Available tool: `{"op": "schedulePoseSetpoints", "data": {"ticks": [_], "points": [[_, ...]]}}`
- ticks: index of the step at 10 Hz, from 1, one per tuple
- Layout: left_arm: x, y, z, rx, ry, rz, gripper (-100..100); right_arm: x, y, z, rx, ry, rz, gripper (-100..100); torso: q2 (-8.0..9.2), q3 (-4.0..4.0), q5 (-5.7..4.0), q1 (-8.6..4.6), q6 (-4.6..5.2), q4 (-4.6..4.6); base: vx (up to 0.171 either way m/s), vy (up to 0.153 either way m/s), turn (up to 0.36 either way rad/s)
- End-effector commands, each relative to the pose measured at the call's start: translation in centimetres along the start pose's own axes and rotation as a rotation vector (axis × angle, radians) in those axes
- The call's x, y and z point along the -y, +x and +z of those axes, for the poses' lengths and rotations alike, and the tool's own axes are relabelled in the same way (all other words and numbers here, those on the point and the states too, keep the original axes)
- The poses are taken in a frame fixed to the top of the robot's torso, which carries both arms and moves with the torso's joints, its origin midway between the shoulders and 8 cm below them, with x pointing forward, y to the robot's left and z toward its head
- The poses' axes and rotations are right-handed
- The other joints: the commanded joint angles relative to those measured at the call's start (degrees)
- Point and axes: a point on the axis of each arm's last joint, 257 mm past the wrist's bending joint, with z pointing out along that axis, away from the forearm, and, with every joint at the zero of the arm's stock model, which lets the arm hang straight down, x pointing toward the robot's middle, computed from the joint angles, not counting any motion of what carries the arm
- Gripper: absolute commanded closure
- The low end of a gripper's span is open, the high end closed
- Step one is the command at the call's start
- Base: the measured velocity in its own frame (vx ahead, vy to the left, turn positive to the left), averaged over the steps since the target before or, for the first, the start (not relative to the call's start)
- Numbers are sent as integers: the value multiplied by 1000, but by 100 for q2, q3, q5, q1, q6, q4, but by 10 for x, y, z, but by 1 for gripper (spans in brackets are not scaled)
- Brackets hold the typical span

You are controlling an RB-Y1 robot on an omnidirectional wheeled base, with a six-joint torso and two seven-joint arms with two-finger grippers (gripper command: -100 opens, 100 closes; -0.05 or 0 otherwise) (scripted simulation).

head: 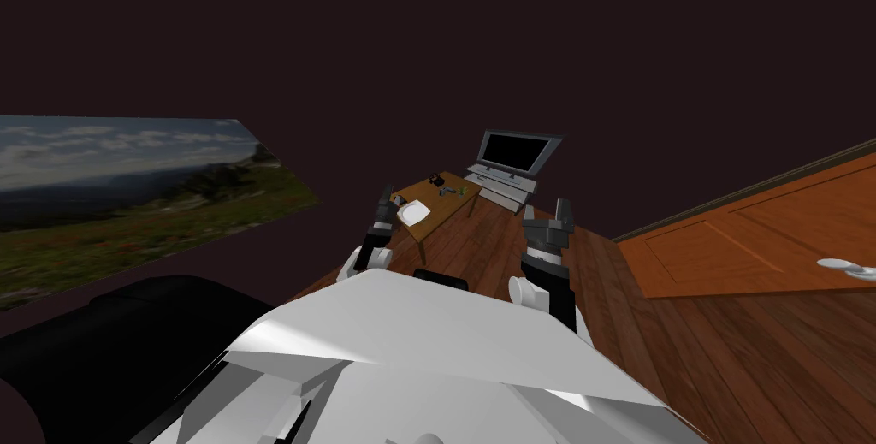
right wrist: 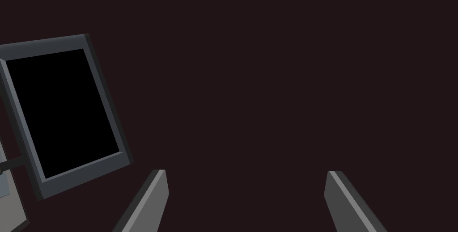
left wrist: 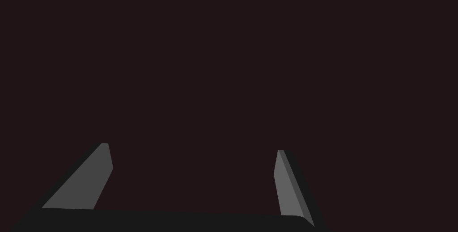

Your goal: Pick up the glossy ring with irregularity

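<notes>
Left and right jaws stand open and empty, well short of the far table (head: 441, 206), where the ring, too small to tell, presumably lies among small things (head: 451, 192) right of the plate (head: 414, 210); likely light, stiff, slippery, so pinch across the band.

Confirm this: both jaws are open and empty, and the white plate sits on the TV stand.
One point is wrong. The head view shows the plate on the wooden table, not on the TV stand. Both jaws are indeed open and empty.
</notes>
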Motion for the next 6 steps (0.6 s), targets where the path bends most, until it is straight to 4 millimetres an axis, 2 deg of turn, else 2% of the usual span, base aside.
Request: {"op": "schedulePoseSetpoints", "data": {"ticks": [1, 6], "points": [[-25, -8, -3, 11, -57, -13, -100, 0, 0, 0, 0, 0, 0, 0, 0, 0, 0, 0, 0, 0, 47, -135, 26], [-104, -35, -20, 55, -242, -53, -100, 0, 0, 0, 0, 0, 0, 0, -11, -7, 2, 14, -1, -3, 65, -107, 34]]}}
